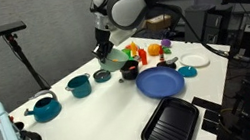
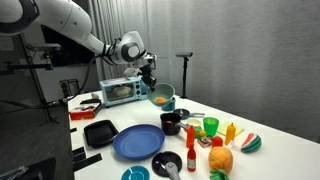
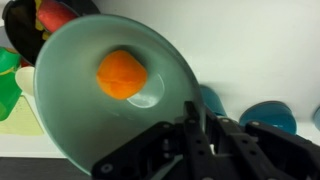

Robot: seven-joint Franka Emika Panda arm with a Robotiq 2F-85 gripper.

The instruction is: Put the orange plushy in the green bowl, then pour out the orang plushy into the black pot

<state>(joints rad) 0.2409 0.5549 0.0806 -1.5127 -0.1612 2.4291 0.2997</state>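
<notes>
My gripper (image 3: 190, 118) is shut on the rim of the pale green bowl (image 3: 80, 110) and holds it tilted above the table. The orange plushy (image 3: 122, 74) lies inside the bowl. In both exterior views the bowl (image 1: 115, 54) (image 2: 163, 97) hangs from the gripper (image 1: 103, 51) (image 2: 151, 80), and the plushy (image 2: 158, 99) shows as an orange spot in it. The small black pot (image 1: 128, 70) (image 2: 171, 122) stands on the table, just beside and below the bowl. A dark round shape at the wrist view's top left edge is the small black pot.
A dark-blue plate (image 1: 160, 82) lies in front of the black pot. A teal kettle, a teal pot and a small lidded teal pot (image 1: 101, 76) stand in a row. Colourful toy foods (image 1: 147, 49), a white plate (image 1: 196, 61), a black griddle tray (image 1: 169, 124) and a toaster oven (image 2: 120, 91) are around.
</notes>
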